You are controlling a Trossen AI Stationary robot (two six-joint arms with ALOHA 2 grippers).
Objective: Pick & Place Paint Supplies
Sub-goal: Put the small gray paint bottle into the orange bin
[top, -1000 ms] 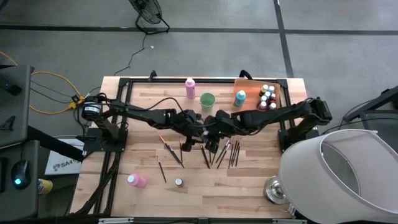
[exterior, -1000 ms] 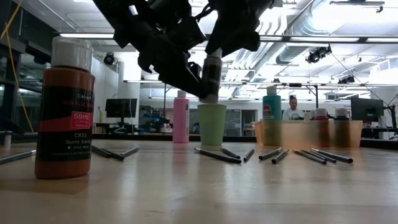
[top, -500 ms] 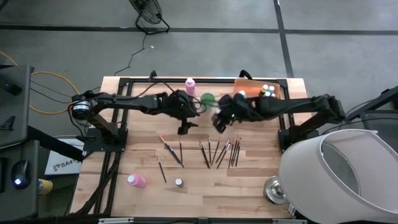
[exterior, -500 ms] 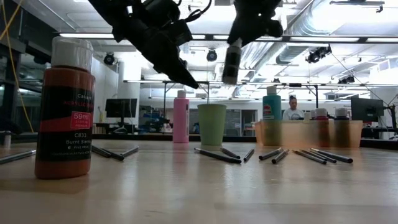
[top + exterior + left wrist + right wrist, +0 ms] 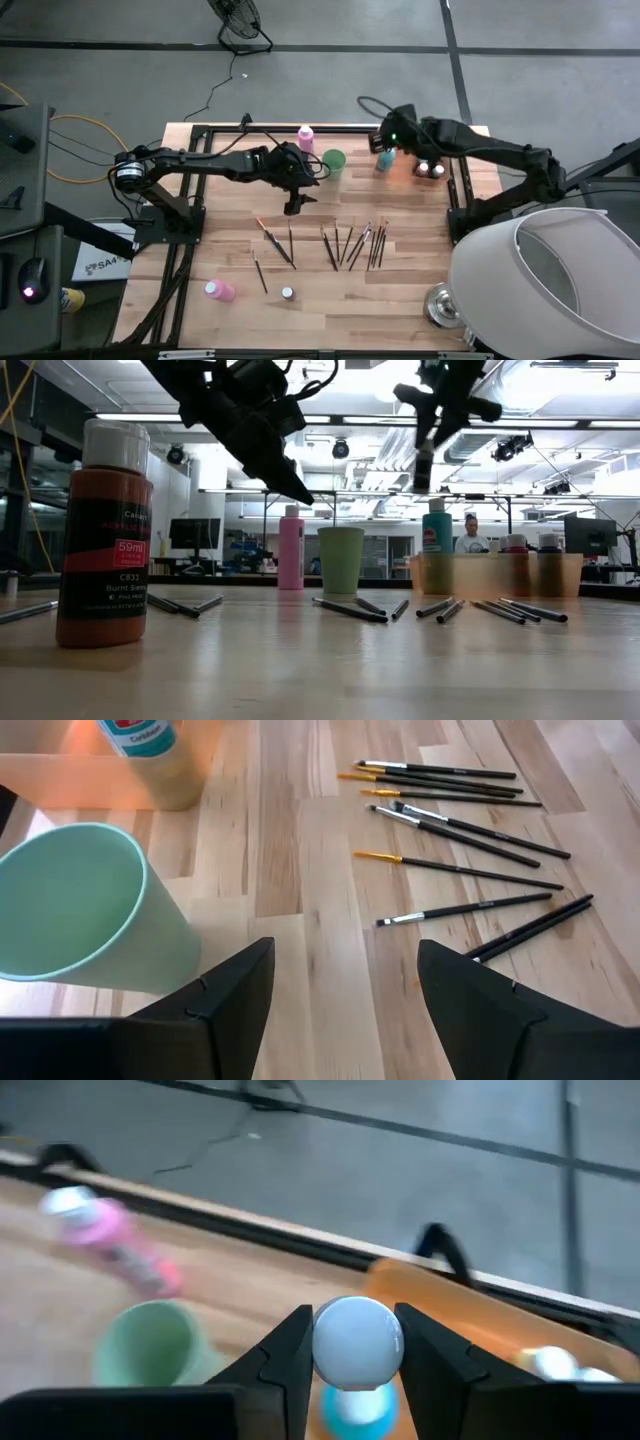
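My right gripper [image 5: 390, 142] is shut on a small paint bottle [image 5: 357, 1342] with a pale cap. It holds the bottle high over the near-left end of the orange tray [image 5: 404, 167], above the teal bottle [image 5: 386, 158]. My left gripper [image 5: 345, 1010] hangs open and holds nothing, above the table beside the light green cup [image 5: 70, 910]. Several thin dark brushes [image 5: 350, 245] lie flat mid-table. A pink bottle [image 5: 306, 138] stands at the far edge. Small bottles [image 5: 430, 168] stand in the tray. My right gripper pinches the paint bottle between its two fingers [image 5: 290, 1345], which flank it just behind the pale cap [image 5: 357, 1320]. The fingers slant down from above and lie along the bottle. The bottle [image 5: 424, 465] hangs clear of everything, nearly upright, with its pale end uppermost.
A second pink bottle [image 5: 220, 291] lies near the front left. A small brown bottle [image 5: 288, 294] stands beside it. The black frame rails [image 5: 300, 128] run along the table's far and side edges. A large white drum [image 5: 545, 285] stands off the right corner.
My right gripper has taken the small bottle from my left gripper in the air. It has carried it up and toward the far right until it is over the tray, and the wrist has rolled on the way. My left gripper has drawn back toward the far left and risen a little.
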